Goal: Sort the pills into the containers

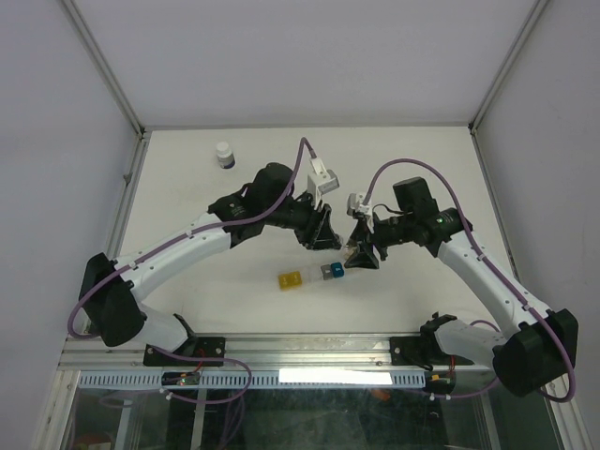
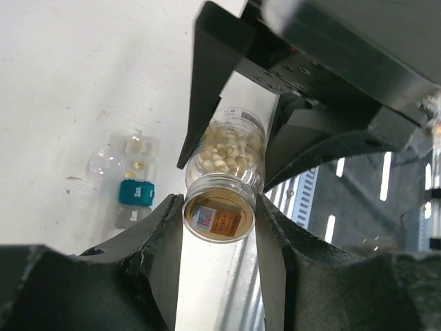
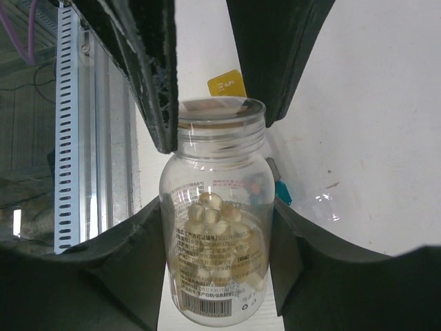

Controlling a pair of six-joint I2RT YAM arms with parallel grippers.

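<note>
Anything I drop lands on the worktop (image 1: 422, 159). The left arm (image 1: 187, 246) and right arm (image 1: 487, 272) meet over its middle. My left fingers (image 2: 151, 241) are closed hard on the cap (image 3: 220, 114) end of the vial (image 3: 217, 227), and my right fingers (image 3: 138, 255) are clamped round its body. The vial hangs between the two, clear of the worktop. I read this as the cap-removal step.

My first worry is having two arms locked onto one rigid thing. If either one twists or pulls off the vial's axis, the smooth clear wall could slide in the right fingers, or the vial could spring loose.

My second worry is tilt. The vial does not look upright from either wrist view, though I cannot tell its exact angle. If the mouth is low when the cap lets go, the contents will pour out.

The containers (image 2: 134, 183) lie on the worktop just beside the fingers, with the blue cube (image 2: 136, 192) next to a grey one and the yellow cube (image 1: 291, 279) at the far end of the strip. They look light, so a careless descent could knock them askew.

The pills (image 2: 224, 155) are pale tan and sit loose in the vial. If they spill they will roll and scatter, and I doubt these fingers could pick them up again.
</note>
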